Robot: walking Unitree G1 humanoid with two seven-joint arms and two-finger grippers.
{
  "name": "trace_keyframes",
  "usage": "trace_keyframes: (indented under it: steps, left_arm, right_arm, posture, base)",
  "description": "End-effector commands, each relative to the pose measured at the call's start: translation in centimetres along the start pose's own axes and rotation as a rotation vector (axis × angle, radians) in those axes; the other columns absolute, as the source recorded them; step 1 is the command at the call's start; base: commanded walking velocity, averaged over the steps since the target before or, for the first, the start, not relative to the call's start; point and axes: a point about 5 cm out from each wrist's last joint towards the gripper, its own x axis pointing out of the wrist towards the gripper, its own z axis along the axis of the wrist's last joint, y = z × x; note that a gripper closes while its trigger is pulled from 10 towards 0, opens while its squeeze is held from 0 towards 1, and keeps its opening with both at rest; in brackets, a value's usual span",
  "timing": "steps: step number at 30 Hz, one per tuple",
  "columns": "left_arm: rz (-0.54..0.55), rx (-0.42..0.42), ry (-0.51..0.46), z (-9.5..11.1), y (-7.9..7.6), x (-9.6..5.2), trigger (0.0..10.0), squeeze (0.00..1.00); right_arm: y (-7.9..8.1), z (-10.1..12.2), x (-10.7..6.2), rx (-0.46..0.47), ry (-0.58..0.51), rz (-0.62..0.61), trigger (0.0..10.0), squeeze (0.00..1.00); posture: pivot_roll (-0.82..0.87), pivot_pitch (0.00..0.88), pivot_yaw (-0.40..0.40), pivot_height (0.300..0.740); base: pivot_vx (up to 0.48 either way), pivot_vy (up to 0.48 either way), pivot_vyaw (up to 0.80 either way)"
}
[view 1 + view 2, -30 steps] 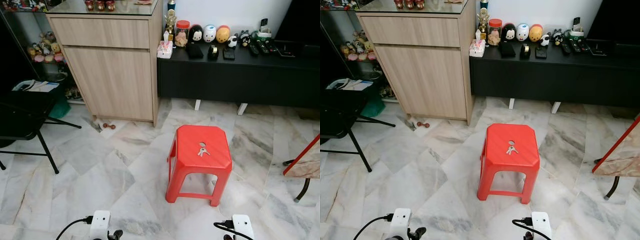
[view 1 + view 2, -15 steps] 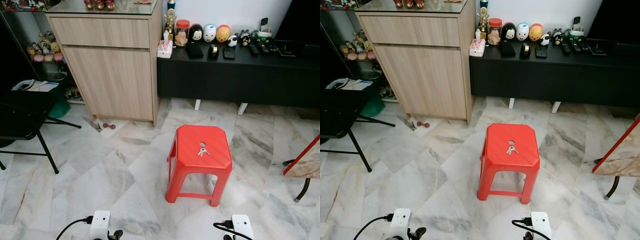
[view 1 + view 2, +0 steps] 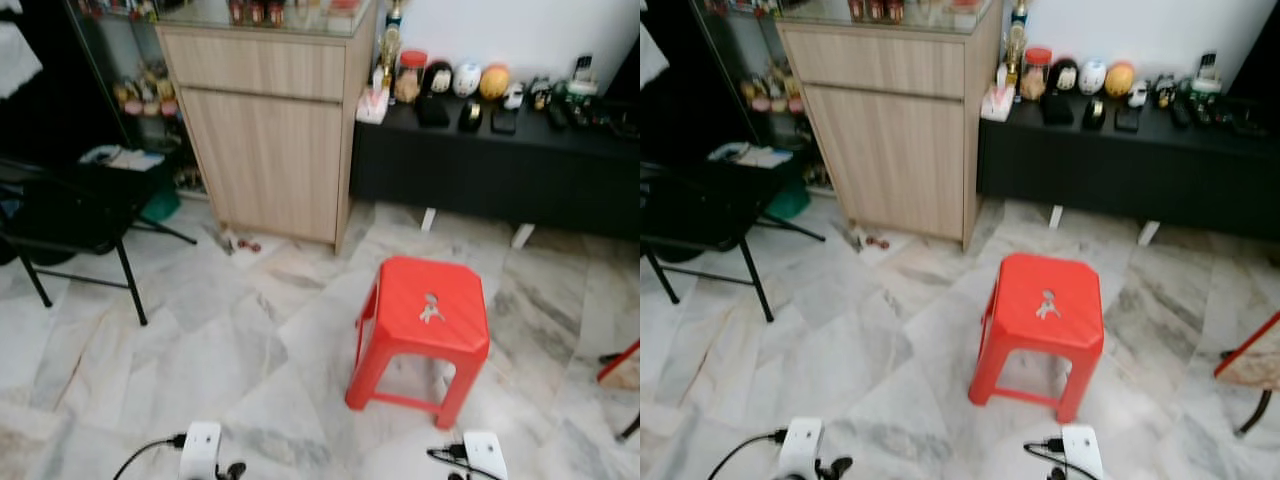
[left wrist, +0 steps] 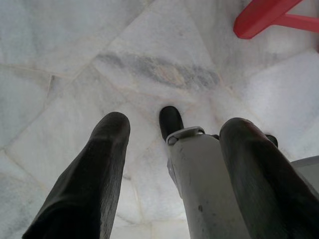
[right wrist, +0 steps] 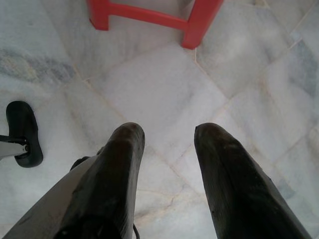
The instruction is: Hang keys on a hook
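Floor (image 3: 200, 360): pale marble tiles, on which the stool stands ahead of the robot.
Stool (image 3: 425, 335): red plastic, four legs, ahead and to the robot's right of centre.
Keys (image 3: 431, 308): a small bunch lying flat near the middle of the stool seat, long axis running roughly fore and aft with a slight slant.
Hook: not made out in any view.
Right gripper (image 5: 167, 174): hanging low over the floor, fingers spread, empty; stool legs close ahead of it.
Left gripper (image 4: 174, 169): hanging low, fingers spread, empty; stool corner ahead and off to its right.
Judgement: the keys lie forward of and above both grippers, nearer the right arm's side.
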Motion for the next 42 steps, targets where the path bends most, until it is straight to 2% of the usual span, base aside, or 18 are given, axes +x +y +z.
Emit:
trace_keyframes:
  steps: [1, 9, 20, 35, 42]
  left_arm:
    - [-0.007, 0.007, 0.012, -0.23, -0.11, -0.02, 10.0, 0.00]
    - [-0.007, 0.010, 0.011, -0.16, -0.02, -0.02, 10.0, 0.00]
    - [-0.007, 0.011, 0.011, -0.09, 0.01, -0.01, 10.0, 0.00]
    - [-0.008, 0.010, 0.008, 0.02, -0.05, 0.03, 10.0, 0.00]
    - [-0.008, 0.009, 0.009, 0.01, -0.07, 0.03, 10.0, 0.00]
  right_arm:
    - [-0.12, -0.29, -0.05, 0.030, 0.002, -0.008, 10.0, 0.00]
    - [-0.08, -0.20, -0.04, 0.052, -0.011, -0.022, 10.0, 0.00]
    - [-0.12, -0.05, -0.05, 0.063, -0.028, -0.035, 10.0, 0.00]
    - [-0.18, 0.10, -0.04, 0.050, -0.032, -0.038, 10.0, 0.00]
    - [-0.21, 0.28, -0.03, 0.010, -0.044, -0.033, 10.0, 0.00]
  posture:
    - [-0.07, 0.036, -0.022, 0.740]
    - [-0.07, 0.044, -0.018, 0.740]
    - [-0.07, 0.051, -0.016, 0.740]
    - [-0.07, 0.054, -0.018, 0.740]
    - [-0.07, 0.055, -0.018, 0.740]
  base:
    - [0.000, 0.000, 0.00]
    - [0.000, 0.000, 0.00]
    - [0.247, 0.000, 0.00]
    - [0.281, 0.000, 0.00]
    - [0.291, 0.000, 0.00]
